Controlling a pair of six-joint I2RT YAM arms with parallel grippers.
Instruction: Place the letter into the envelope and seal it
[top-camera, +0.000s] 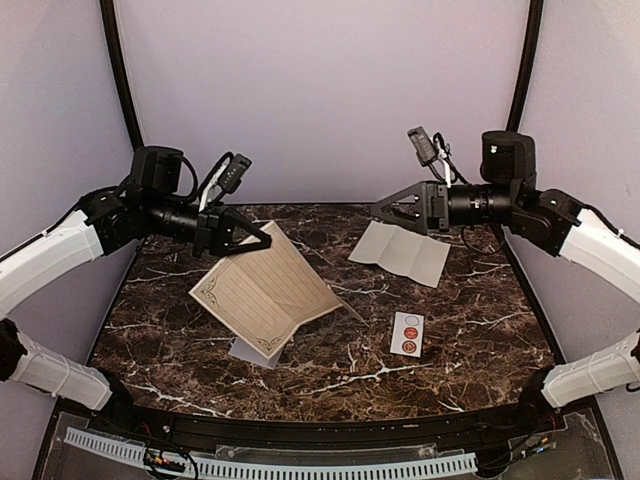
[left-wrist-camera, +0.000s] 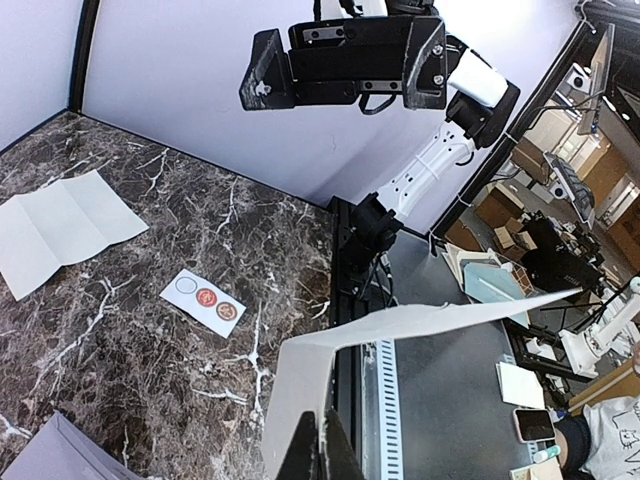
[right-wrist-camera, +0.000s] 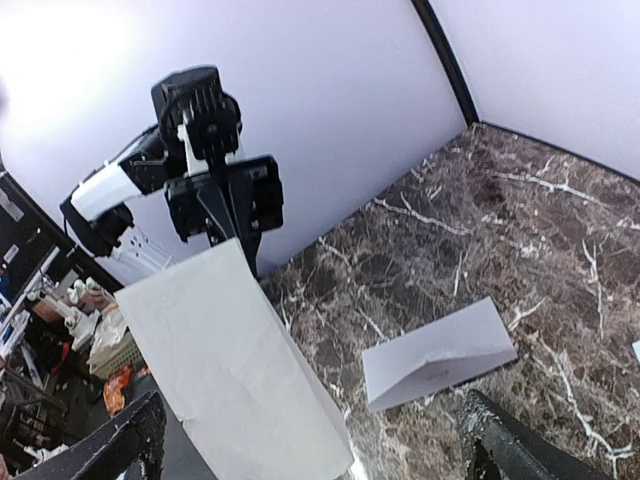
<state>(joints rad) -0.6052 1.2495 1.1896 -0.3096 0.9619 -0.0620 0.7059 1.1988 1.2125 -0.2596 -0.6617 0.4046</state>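
Note:
The letter, a cream lined sheet with an ornate border, hangs tilted above the table's left half. My left gripper is shut on its upper edge; in the left wrist view the fingertips pinch the sheet's pale back. Beneath the letter lies the grey-lavender envelope, mostly hidden in the top view. It shows whole, with its flap raised, in the right wrist view. My right gripper stands open in the air to the letter's right, apart from it and holding nothing.
A creased pale sheet lies flat at the back right, under the right gripper. A small white sticker strip with round seals lies right of the middle. Dark marble table; black frame along its near edge.

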